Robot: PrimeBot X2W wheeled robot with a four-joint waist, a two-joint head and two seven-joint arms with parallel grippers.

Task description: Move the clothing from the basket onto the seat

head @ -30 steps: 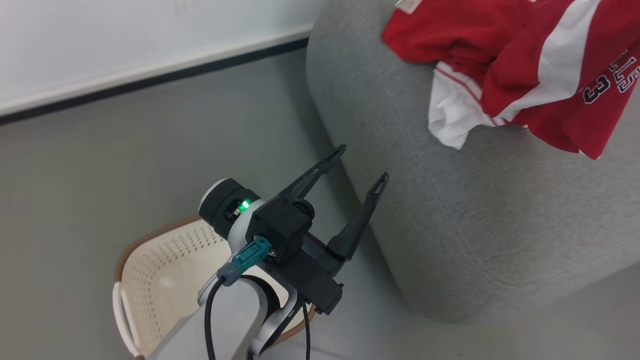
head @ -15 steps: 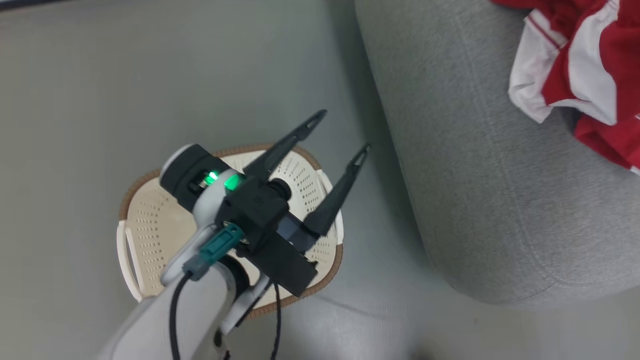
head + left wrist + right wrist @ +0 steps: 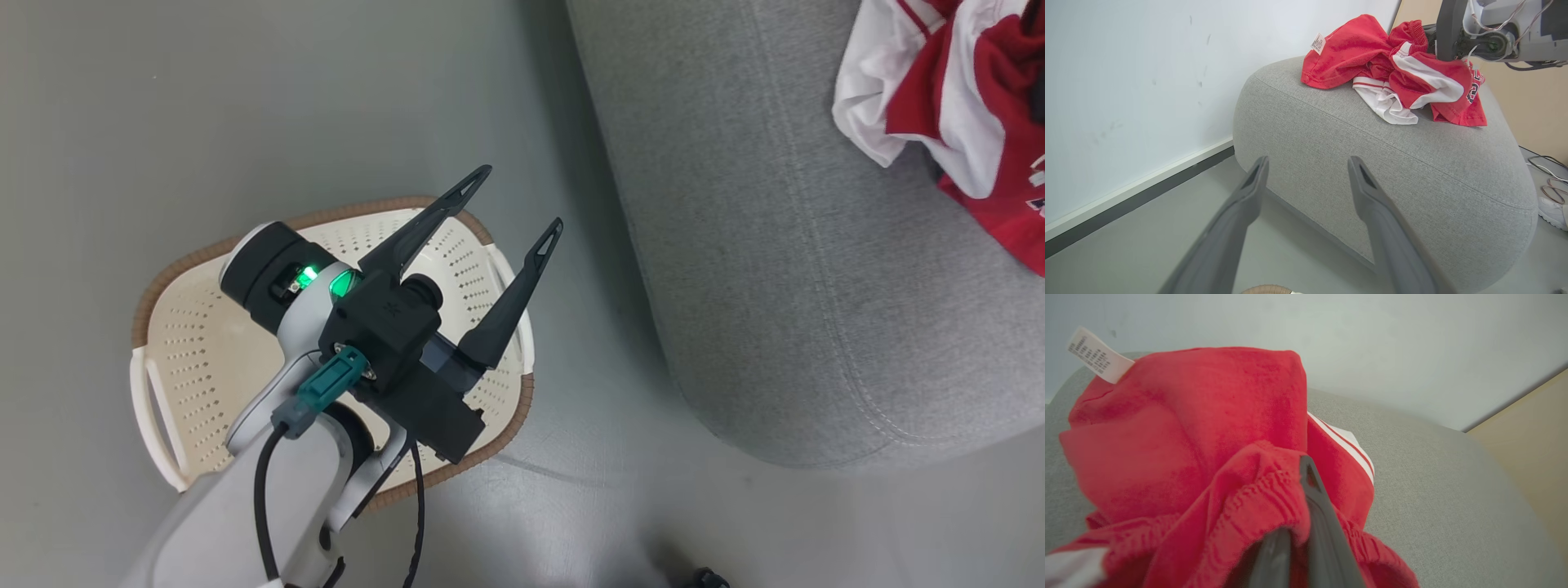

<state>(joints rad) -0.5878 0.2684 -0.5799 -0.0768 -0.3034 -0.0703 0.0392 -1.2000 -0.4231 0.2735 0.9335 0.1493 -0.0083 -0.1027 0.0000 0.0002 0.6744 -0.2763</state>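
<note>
Head view looks down on the grey seat, which takes up the right side, its rounded edge and seam line toward the floor. Left wrist view shows the seat standing close to a white wall with a dark skirting strip.

The clothing lies in a crumpled heap on top of the seat, at the upper right corner of the head view, red with white panels. In the left wrist view the clothing sits on the far part of the cushion, a white striped piece hanging out of the red folds and dark lettering showing on one side. None of it is in the basket.

The basket stands on the floor just beside the seat, apart from it, its perforated bottom bare and its brown rim all round.

The left gripper hangs above the basket's seat-side half, its two fingers spread wide with nothing between them; in its own view the left gripper points at the side of the seat.

The right gripper is clenched on a ribbed red hem of the clothing, which bunches over its fingers above the seat.

A white tag sticks out of the red cloth at the upper left of that view.
</note>
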